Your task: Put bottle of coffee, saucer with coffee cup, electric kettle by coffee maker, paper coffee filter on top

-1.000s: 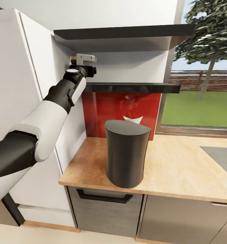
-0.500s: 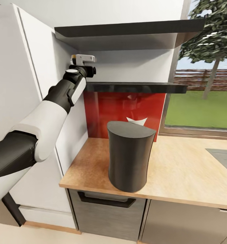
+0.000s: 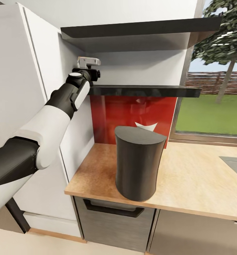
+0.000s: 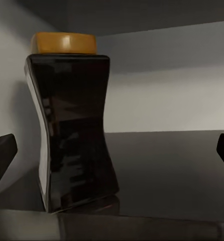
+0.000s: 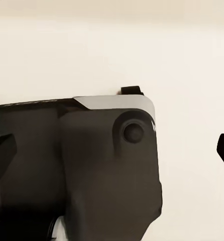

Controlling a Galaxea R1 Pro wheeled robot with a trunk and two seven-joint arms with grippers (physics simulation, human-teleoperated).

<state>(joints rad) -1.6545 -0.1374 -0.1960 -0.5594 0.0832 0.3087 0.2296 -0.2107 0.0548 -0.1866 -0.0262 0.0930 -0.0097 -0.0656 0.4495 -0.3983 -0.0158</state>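
The bottle of coffee (image 4: 72, 125), dark with a golden-brown cap, stands upright on the lower glossy black kitchen shelf (image 3: 143, 91) near its left end by the wall. My left gripper (image 4: 112, 153) is open at shelf height just in front of the bottle, one fingertip (image 4: 1, 155) on each side of the view, the bottle nearer that one. In the head view the left gripper (image 3: 90, 67) is raised to the shelf's left end. The tall dark grey coffee maker (image 3: 139, 163) stands on the kitchen countertop (image 3: 192, 180) below. My right gripper (image 5: 112, 150) is open, over a dark part of my own body.
A second black shelf (image 3: 139, 30) hangs above the lower one. A tall white cabinet (image 3: 12, 88) flanks the left arm. A red backsplash (image 3: 132, 109) is behind the coffee maker, and a window (image 3: 214, 102) lies to the right. Grey cabinet fronts (image 3: 111, 219) sit under the worktop.
The whole head picture has shifted a little to the right, so the camera moved. The left arm stays at the shelf's left end.
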